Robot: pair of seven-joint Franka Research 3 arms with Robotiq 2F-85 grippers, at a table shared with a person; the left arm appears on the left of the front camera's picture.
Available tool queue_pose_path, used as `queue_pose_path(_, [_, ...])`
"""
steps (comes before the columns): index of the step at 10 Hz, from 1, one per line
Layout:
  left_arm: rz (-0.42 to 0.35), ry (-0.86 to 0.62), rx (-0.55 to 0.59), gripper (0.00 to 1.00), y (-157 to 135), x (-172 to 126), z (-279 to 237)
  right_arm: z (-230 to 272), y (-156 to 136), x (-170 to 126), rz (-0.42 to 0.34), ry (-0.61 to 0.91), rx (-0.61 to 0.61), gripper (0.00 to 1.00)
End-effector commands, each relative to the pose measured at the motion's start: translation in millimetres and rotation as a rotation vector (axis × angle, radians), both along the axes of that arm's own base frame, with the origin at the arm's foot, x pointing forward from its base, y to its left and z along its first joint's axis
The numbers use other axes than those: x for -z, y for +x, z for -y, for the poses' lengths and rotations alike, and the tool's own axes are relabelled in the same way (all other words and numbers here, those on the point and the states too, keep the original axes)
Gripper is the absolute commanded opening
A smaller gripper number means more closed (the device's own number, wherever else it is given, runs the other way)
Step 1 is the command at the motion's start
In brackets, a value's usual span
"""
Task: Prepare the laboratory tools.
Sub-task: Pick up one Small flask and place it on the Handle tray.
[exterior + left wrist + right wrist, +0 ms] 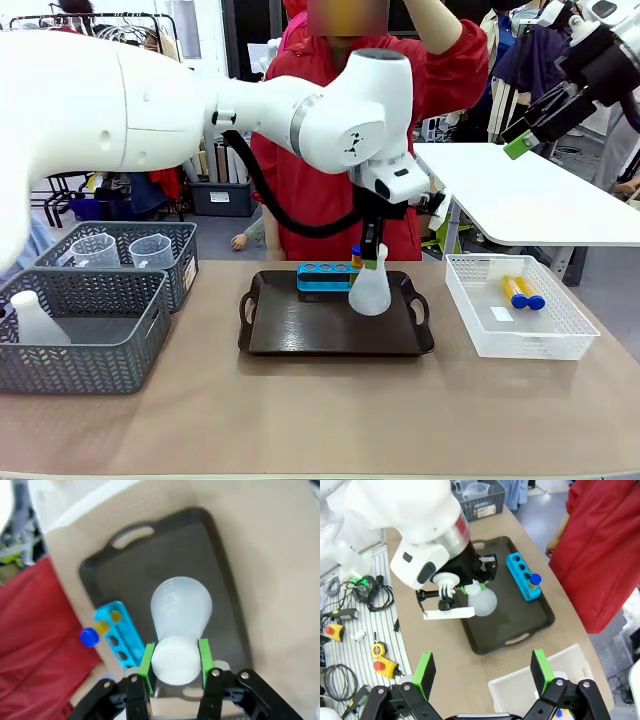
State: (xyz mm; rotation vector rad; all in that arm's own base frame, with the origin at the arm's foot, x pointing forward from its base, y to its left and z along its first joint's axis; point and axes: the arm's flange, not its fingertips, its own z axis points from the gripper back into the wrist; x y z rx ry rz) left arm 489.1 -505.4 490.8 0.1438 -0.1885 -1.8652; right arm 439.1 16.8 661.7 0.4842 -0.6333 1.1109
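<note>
Tabletop (pixel 300 420) lies bare nearest the robot. At left a grey basket (pixel 90 350) keeps a second flask (pixel 35 320) in store. In the middle sits the dark tray (pixel 300 335), seemingly the gathering spot. The left end effector (pixel 175 652) is partly closed, its pads (pixel 203 655) clamping the neck of the flask (pixel 181 605), which hangs upright low over the tray; whether the base touches, I cannot tell. Holding the narrow neck likely leaves the wide base free for setting down. Just behind, a blue rack (pixel 322 277) stands one tube (pixel 356 256) upright. Two more tubes (pixel 522 292) lie in the white basket (pixel 520 350) at right. The right end effector (pixel 482 672) is raised clear, wide open and empty.
</note>
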Motion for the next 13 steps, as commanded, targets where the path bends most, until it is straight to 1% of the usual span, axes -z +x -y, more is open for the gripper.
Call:
queue_pose_path(1, [-0.039, 0.01, -0.034, 0.0, 6, 3, -4, 0, -1, -1, 0.003, 0.004, -0.01, 1.0])
queue_pose_path(2, [-0.069, -0.016, -0.046, 0.0, 7, 6, -5, 0, -1, -1, 0.003, 0.004, -0.01, 1.0])
queue_pose_path(3, [-0.023, 0.019, -0.01, 0.0, 4, 11, -3, 0, -1, -1, 0.003, 0.004, -0.01, 1.0])
queue_pose_path(4, [-0.023, 0.019, -0.01, 0.0, 4, 11, -3, 0, -1, -1, 0.003, 0.004, -0.01, 1.0])
queue_pose_path(5, [-0.046, 0.019, -0.02, 0.0, 7, 19, -5, 0, -1, -1, 0.003, 0.004, -0.01, 1.0])
queue_pose_path(6, [-0.032, -0.007, -0.024, 0.0, 17, 17, -4, 0, -1, -1, 0.003, 0.004, -0.01, 1.0])
queue_pose_path(7, [-0.045, -0.005, -0.024, 0.0, 34, 24, 2, 0, -1, -1, 0.003, 0.004, -0.01, 1.0])
queue_pose_path(8, [-0.042, -0.006, -0.032, 0.0, 52, 33, 9, 0, -1, -1, 0.003, 0.004, -0.01, 1.0])
queue_pose_path(10, [-0.085, 0.001, -0.033, 0.0, 64, 44, 22, 0, -1, -1, 0.003, 0.004, -0.01, 1.0])
queue_pose_path(12, [-0.098, 0.014, -0.037, 0.0, 73, 53, 26, 0, -1, -1, 0.003, 0.004, -0.01, 1.0])
queue_pose_path(13, [-0.103, 0.021, -0.043, 0.11, 74, 54, 25, 0, -1, -1, 0.003, 0.004, -0.01, 1.0])
